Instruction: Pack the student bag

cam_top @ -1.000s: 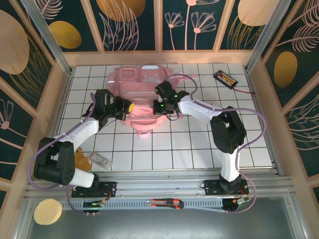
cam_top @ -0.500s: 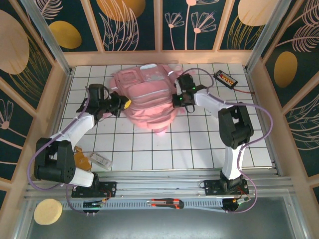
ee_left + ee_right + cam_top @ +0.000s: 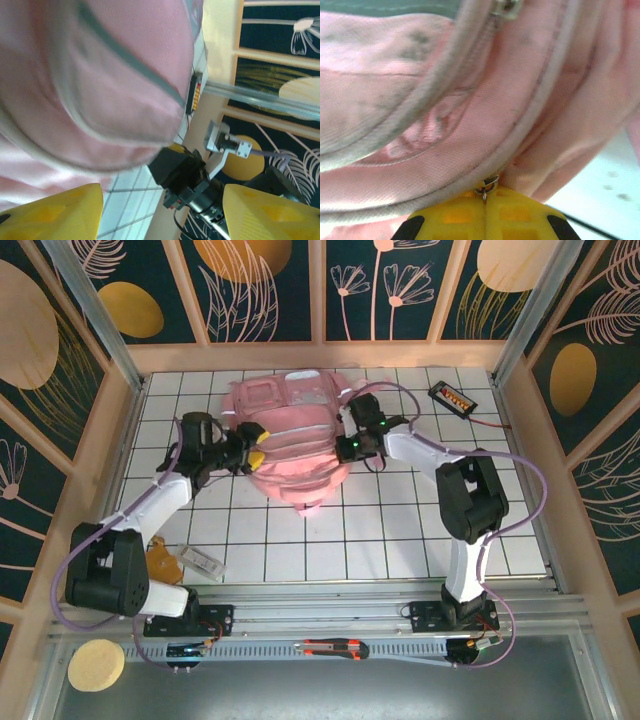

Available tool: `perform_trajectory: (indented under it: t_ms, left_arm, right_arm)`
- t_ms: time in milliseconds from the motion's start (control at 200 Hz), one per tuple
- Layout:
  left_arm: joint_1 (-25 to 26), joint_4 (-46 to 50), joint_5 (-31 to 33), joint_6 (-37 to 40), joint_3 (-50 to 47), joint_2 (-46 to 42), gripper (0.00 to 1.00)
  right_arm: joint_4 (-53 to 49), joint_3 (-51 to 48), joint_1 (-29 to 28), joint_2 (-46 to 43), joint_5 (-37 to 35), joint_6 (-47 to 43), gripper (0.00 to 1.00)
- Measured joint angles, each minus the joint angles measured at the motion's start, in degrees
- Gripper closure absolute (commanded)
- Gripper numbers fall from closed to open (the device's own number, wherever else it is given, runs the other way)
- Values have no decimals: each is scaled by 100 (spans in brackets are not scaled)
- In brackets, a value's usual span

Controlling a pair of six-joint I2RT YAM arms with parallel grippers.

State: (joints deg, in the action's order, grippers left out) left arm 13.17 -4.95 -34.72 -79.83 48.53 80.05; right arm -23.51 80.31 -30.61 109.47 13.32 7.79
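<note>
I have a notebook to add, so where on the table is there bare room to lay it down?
Most open: the table tiles between the student bag and the near rail. Also the strip right of the right arm. Crowded: the bag's sides, at the left hand and right hand, and the clutter in the near-left corner.

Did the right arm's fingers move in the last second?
Yes. The right arm's fingers shifted rightward, closer to the black device near the table's far right corner.
</note>
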Motion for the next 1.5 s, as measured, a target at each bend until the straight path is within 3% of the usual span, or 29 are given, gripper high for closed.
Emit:
perform_trajectory:
  t_ms: [185, 475, 595, 686, 996, 1296, 1501]
  left_arm:
    - [940, -955, 251, -1019, -732, -22, 37]
    - [966, -1423, 929, -1709, -1099, 184, 49]
    - [964, -1585, 1108, -1779, -1097, 319, 72]
    - [966, -1611, 1172, -1746, -1104, 461, 100]
    - [748, -1770, 984, -1429, -1379, 321, 100]
    - [431, -1010, 608, -535, -1303, -44, 100]
    - [358, -542, 507, 22, -1047, -46, 100]
  right_arm:
    - [24, -2, -579, -155, 337, 356, 100]
    - [46, 42, -1117, -157, 481, 629, 100]
    - [59, 42, -1209, -157, 481, 634, 100]
    - [57, 42, -1235, -157, 476, 629, 100]
    - [-413, 216, -1176, -157, 107, 411, 100]
    - [-496, 264, -433, -149, 57, -9, 100]
    - [-723, 1078, 120, 531, 24, -308, 100]
